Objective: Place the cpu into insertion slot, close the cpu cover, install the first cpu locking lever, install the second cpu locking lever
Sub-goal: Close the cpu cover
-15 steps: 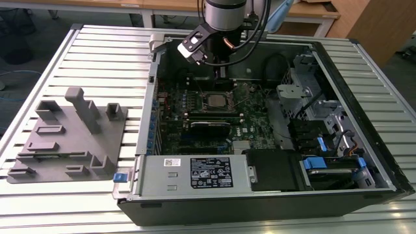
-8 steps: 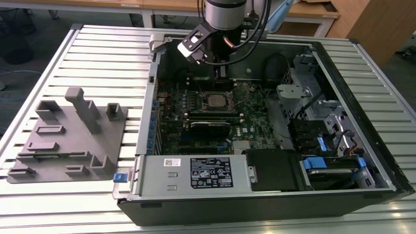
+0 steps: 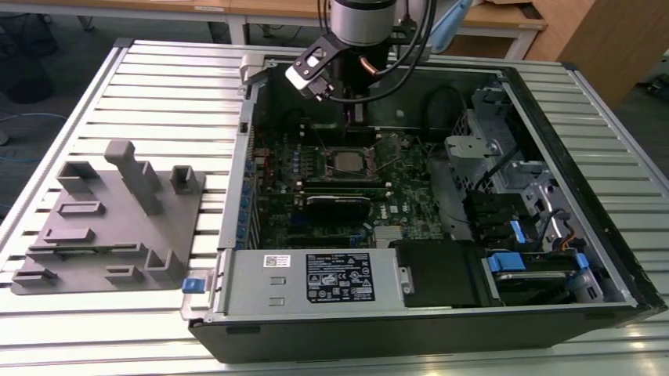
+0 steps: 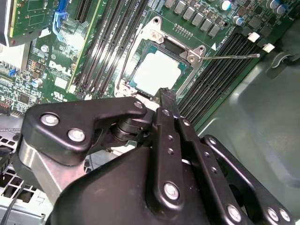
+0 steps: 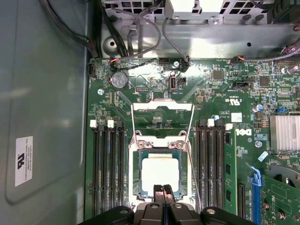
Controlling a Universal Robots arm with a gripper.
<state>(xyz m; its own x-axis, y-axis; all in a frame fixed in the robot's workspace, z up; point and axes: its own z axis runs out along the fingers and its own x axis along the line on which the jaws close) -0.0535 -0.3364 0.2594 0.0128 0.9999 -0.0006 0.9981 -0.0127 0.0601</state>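
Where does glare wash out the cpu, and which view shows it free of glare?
In the second wrist view the cpu is washed out almost to white; in the first wrist view it is pale too, with a bright sheen along the motherboard edge; in the exterior view it reads dull grey, without glare.

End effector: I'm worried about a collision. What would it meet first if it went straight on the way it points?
Probably the edge of the cpu cover framing the cpu: the shut end effector points down at that edge. Depth is unclear.
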